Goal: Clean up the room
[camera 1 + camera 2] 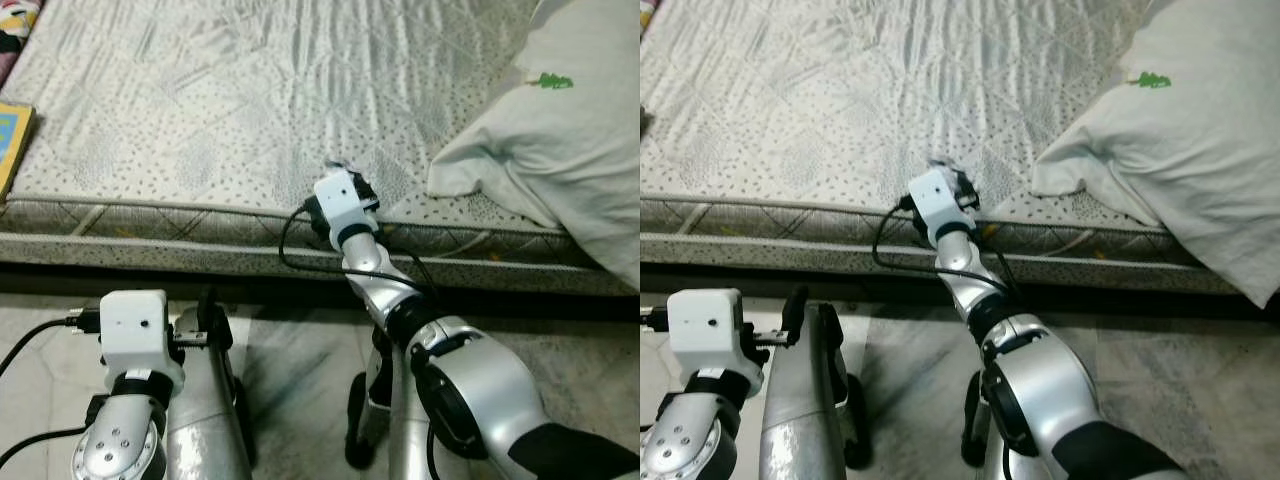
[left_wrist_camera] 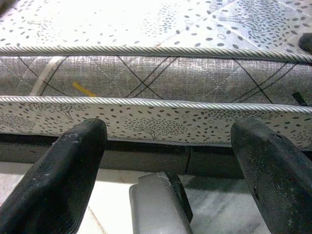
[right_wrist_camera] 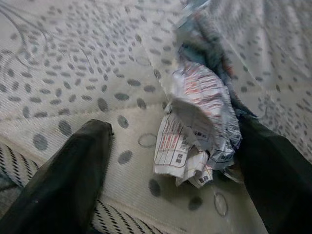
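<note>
Nearest, marble floor (image 1: 290, 370); left gripper (image 2: 165, 165) low beside mattress (image 1: 250, 110), fingers wide, empty. At mattress near edge, right gripper (image 3: 170, 161), fingers spread around crumpled paper (image 3: 200, 131). Far right, white pillow (image 1: 560, 130); far left, book (image 1: 12, 140).

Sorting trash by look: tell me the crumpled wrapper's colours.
White with red and dark print, clearest in the right wrist view: crumpled wrapper.

- We see a pale grey mattress (image 1: 250, 90) with dark speckles.
- We see a crumpled white wrapper (image 3: 197, 126), red-and-blue print.
- White pillow (image 1: 570, 130), green motif.
</note>
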Controlling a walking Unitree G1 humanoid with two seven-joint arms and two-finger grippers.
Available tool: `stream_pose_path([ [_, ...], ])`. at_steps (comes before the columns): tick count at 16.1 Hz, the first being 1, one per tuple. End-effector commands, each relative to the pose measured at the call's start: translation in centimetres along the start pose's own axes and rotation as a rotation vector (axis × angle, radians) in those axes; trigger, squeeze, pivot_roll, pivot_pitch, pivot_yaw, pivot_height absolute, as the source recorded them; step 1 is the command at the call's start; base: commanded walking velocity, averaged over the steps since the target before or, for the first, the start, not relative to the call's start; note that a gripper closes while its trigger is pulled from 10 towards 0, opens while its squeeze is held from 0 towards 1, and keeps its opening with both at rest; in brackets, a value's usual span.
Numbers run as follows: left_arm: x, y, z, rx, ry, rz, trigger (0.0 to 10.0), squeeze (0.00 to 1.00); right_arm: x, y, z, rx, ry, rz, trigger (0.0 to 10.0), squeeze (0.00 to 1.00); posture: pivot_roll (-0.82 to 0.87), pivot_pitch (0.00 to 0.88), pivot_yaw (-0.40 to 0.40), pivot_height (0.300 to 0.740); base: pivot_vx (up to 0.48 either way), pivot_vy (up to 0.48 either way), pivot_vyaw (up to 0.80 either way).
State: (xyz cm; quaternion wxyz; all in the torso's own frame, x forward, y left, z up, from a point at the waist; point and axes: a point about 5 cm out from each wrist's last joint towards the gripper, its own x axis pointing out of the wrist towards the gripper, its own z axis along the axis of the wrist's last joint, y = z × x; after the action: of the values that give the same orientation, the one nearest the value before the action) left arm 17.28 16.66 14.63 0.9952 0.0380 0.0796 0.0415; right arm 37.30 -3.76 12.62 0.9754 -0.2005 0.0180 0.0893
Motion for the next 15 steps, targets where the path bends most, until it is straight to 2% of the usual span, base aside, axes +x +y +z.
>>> stream_pose_path([
  [1,0.0,0.2,-0.6,0.008,0.028,0.021,10.0,0.00,-0.3,0.2,-1.5,0.012,0.087,-0.001,0.0,0.00,0.28,0.297,-0.069,0.509,0.000,0.000,0.00],
  [9,2.3,0.3,-0.1,0.012,-0.028,0.024,10.0,0.00,0.3,-1.6,-1.1,0.072,0.103,-0.049,0.0,0.00,0.27,0.215,-0.067,0.509,0.000,0.000,0.00],
  [15,4.8,0.5,0.5,0.011,-0.088,0.028,10.0,0.00,0.4,-3.1,-1.6,0.136,0.122,-0.072,0.0,0.00,0.26,0.137,-0.076,0.509,0.000,0.000,0.00],
])
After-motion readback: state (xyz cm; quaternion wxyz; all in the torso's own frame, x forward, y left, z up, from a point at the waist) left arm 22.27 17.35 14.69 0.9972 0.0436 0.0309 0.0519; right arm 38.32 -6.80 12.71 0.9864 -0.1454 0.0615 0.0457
